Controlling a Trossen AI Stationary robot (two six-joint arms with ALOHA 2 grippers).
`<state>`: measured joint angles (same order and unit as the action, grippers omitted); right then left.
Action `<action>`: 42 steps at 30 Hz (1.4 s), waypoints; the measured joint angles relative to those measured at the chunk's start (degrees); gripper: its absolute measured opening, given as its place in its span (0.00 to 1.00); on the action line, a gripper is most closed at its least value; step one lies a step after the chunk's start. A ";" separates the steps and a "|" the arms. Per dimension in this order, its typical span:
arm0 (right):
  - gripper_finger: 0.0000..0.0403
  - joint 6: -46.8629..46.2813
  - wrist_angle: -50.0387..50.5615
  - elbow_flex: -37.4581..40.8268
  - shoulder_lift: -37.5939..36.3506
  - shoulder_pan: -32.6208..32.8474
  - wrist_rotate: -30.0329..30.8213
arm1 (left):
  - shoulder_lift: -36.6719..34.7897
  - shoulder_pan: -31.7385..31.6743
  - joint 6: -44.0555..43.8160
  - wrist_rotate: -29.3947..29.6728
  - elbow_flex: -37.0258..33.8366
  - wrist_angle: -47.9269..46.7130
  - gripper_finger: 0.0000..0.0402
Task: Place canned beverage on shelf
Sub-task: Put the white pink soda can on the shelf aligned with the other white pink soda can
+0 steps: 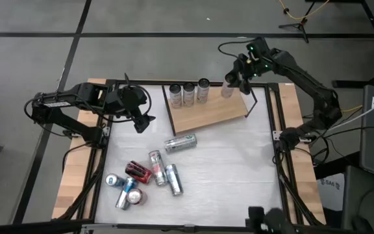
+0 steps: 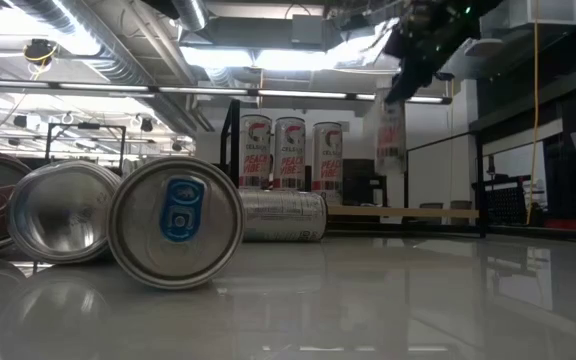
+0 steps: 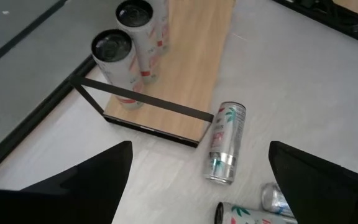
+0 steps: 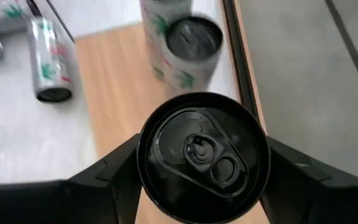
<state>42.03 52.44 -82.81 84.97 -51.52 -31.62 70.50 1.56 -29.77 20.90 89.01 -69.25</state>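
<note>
The shelf (image 1: 206, 112) is a light wooden board with a black wire frame, lying on the white table at the far middle. Three cans (image 1: 188, 93) stand upright in a row along its far edge, also seen in the low view (image 2: 289, 152). My right gripper (image 1: 230, 79) is shut on another canned beverage (image 2: 390, 135), which hangs just right of that row, above the board. My left gripper (image 1: 140, 121) hovers open to the left of the shelf; its wrist view shows nothing between its fingers (image 3: 98, 180). My right gripper pinches the can's upper wall (image 4: 143, 155) between its two fingers (image 4: 291, 165), one on each side, just below the black top. The fingers slant down at it from the table's far right. The can stays upright, its bottom (image 2: 389, 172) lifted clear of the board.
One can (image 1: 180, 143) lies on its side just near of the shelf. Several more cans (image 1: 141, 179) lie in a heap at the near left. The shelf's wire leg (image 1: 253, 103) stands at its right end. Black rails (image 1: 274, 130) frame the table.
</note>
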 joint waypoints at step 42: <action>0.63 4.73 -5.80 -0.04 11.63 -4.34 -0.30 | 0.00 0.00 -0.14 1.16 0.00 2.73 0.92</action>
<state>46.76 46.63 -82.85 96.60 -55.86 -31.92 70.50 1.56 -29.91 22.06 89.01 -66.52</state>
